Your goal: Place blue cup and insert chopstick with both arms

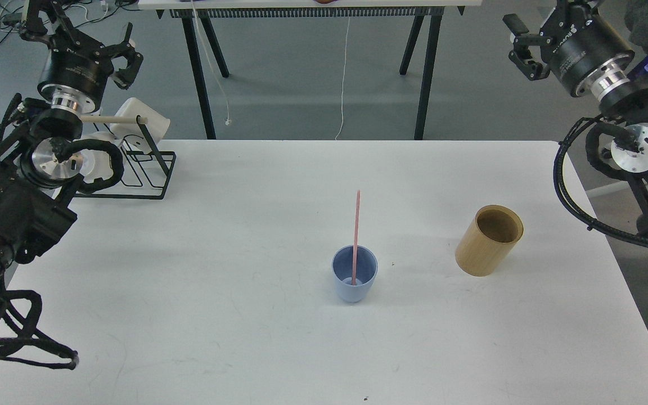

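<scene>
A blue cup (354, 279) stands upright on the white table (245, 236), right of the middle. A pink chopstick (356, 225) stands in it, leaning on the rim, free of any gripper. My left gripper (79, 34) is raised at the far left, above the rack, open and empty. My right gripper (532, 39) is raised at the far right, beyond the table's back edge, open and empty. Both are far from the cup.
A wooden cylinder cup (489, 241) stands to the right of the blue cup. A black wire rack (144, 169) with white cups and a wooden dowel sits at the table's back left corner. Another table's black legs (200, 73) stand behind.
</scene>
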